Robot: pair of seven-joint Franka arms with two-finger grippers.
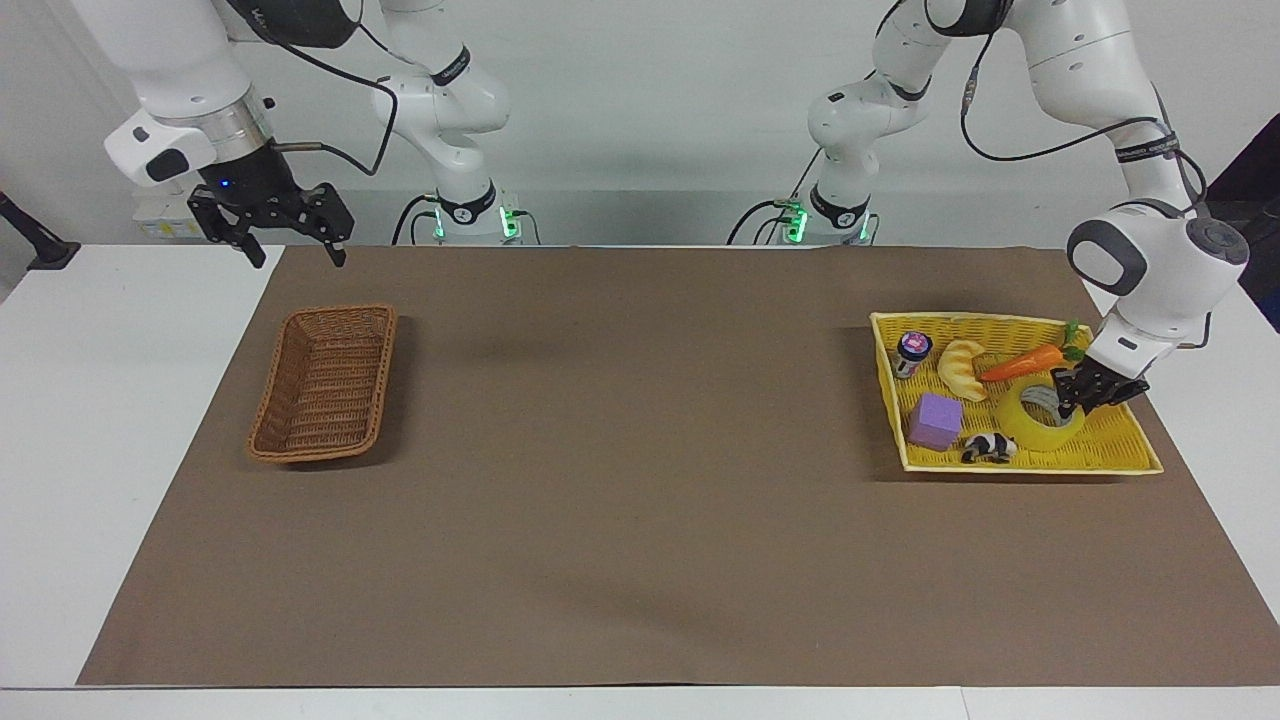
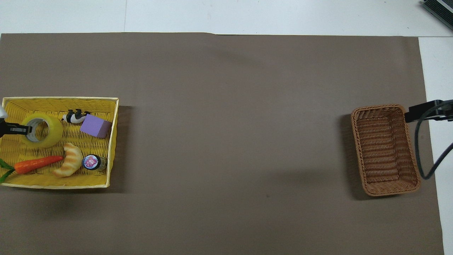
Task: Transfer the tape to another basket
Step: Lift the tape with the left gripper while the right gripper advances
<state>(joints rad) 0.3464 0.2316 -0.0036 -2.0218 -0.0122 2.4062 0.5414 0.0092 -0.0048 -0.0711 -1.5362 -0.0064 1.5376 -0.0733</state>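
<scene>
In the yellow tray point(image 1: 1120, 455) at the left arm's end: the tape point(image 1: 1035, 425), wall clamped by the left gripper point(image 1: 1078, 394), beside carrot point(image 1: 1022, 362) and purple block point(image 1: 936, 421). Over the table edge near the brown basket point(image 1: 322, 383): right gripper point(image 1: 292, 240), waiting, fingers spread.

Both arms are glossy white with rounded joints, grey caps and black bands at the links. Black cables loop along them. Green lights glow at the bases. Each end effector, left end effector point(image 1: 1085, 392) and right end effector point(image 1: 293, 232), is black.
</scene>
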